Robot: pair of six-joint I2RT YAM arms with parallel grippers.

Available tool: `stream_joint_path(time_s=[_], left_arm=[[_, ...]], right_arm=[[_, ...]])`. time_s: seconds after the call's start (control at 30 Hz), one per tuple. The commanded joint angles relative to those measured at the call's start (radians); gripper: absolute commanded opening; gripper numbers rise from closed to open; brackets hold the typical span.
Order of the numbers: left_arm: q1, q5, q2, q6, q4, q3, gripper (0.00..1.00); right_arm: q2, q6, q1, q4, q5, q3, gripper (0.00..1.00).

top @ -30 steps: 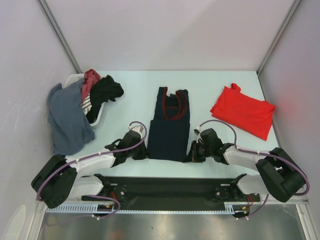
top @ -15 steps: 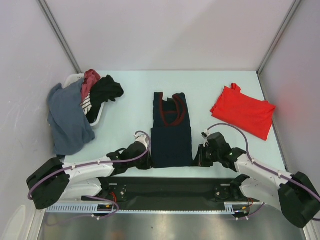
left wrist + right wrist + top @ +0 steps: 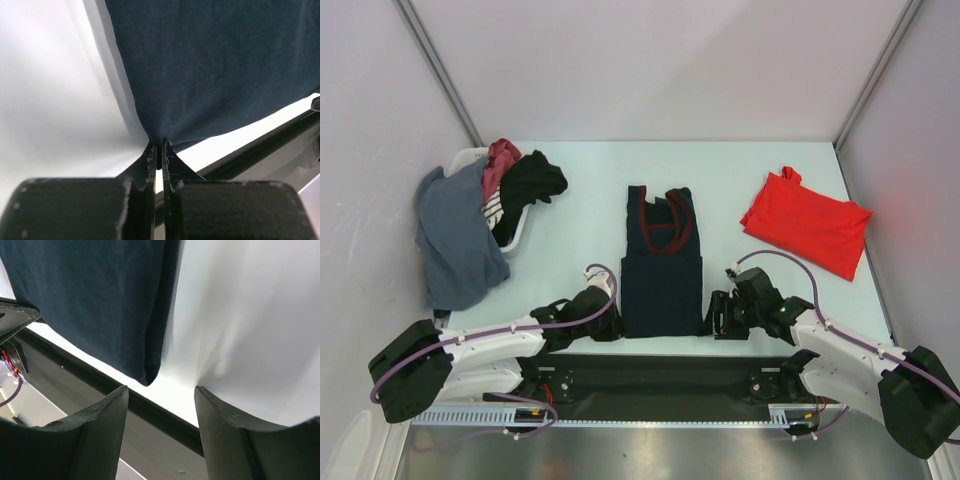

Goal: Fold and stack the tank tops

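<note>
The navy tank top with maroon trim lies flat mid-table, its hem near the front edge. My left gripper is at its near left corner. In the left wrist view that gripper is shut on the corner of the navy cloth. At the near right corner stands my right gripper. Seen from the right wrist, this gripper is open, and the navy corner lies free just beyond its fingers. The red tank top lies folded at the back right, apart from both grippers.
A white basket at the far left holds red, black and striped clothes, and a grey garment hangs over its front onto the table. A black bar runs along the near table edge, just in front of both grippers.
Both grippers drew the navy top's hem toward the near edge. The right gripper then opened and let go of its corner; the left stays shut on its own.
</note>
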Motion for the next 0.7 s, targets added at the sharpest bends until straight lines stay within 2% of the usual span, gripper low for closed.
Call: stream_joint_path(time_s=[0.0, 0.27, 0.33, 0.43, 0.47, 0.5, 0.67], left_arm=[[-0.006, -0.020, 0.025, 0.002, -0.056, -0.024, 0.06], [-0.006, -0.005, 0.029, 0.006, -0.048, -0.012, 0.06], [-0.004, 0.000, 0.028, 0.005, -0.045, -0.014, 0.05], [-0.010, 0.015, 0.026, -0.001, -0.037, -0.021, 0.04], [-0.015, 0.015, 0.028, -0.006, -0.039, -0.023, 0.04], [-0.021, 0.015, 0.023, -0.008, -0.043, -0.021, 0.04], [-0.064, 0.026, -0.033, -0.032, -0.140, 0.002, 0.02]], right_arm=[[0.008, -0.012, 0.011, 0.029, -0.013, -0.007, 0.60], [0.106, -0.023, 0.035, 0.100, -0.012, 0.005, 0.55], [0.142, -0.023, 0.046, 0.123, -0.009, 0.014, 0.50], [0.176, -0.015, 0.061, 0.144, -0.008, 0.019, 0.24], [0.180, -0.008, 0.077, 0.144, -0.005, 0.019, 0.06], [0.180, -0.005, 0.084, 0.138, -0.002, 0.020, 0.00], [0.107, 0.038, 0.146, 0.053, 0.036, 0.025, 0.00]])
